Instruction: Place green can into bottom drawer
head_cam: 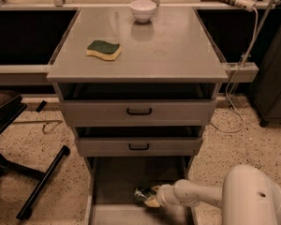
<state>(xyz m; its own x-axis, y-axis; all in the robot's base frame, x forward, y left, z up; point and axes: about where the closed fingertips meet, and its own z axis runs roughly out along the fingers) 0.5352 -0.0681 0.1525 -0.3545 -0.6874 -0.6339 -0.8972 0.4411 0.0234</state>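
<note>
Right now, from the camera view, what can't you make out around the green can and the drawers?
- The green can, camera view: its right end is covered by the gripper, low in the bottom drawer. Whether it rests on the floor is unclear.
- The bottom drawer's front: cut off by the lower edge.
- The top drawer and middle drawer: their insides are lost in shadow.

Nothing is legible, even on the green can (141,193) the end effector (151,199) holds in the bottom drawer (124,172).
</note>
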